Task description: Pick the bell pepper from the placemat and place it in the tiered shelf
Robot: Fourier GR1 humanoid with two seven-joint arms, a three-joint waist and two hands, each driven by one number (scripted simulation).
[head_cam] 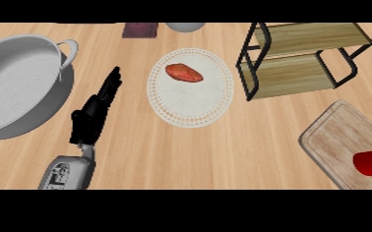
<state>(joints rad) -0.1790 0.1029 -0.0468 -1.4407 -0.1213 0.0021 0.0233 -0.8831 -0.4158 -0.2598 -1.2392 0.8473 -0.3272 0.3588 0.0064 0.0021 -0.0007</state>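
Nearest the lower edge of the head view, a grey forearm (67,173) comes up at the left and ends in the black left hand (91,118), which lies over the bare wooden counter (218,157). Its fingers (110,84) are stretched out almost straight and close together, pointing up and slightly right; they hold nothing and touch no object, with only counter beneath them. The right hand does not show. At the lower right sits a pale wooden cutting board (330,140) with a rounded corner, and a red object (364,162), cut off by the edge, lies on it. To the left of the hand, a large grey metal pot (25,83) with a looped side handle fills the left edge, near the fingers but apart from them. Right of the fingertips lies the round white woven placemat (191,87), and the orange-red bell pepper (184,72) rests on its upper-left part, well clear of the hand. Farther right stands the black-framed tiered shelf (298,61) with two light wooden levels. At the far edge are a small dark maroon square item (140,30) and a partly visible grey rounded bowl (185,27).
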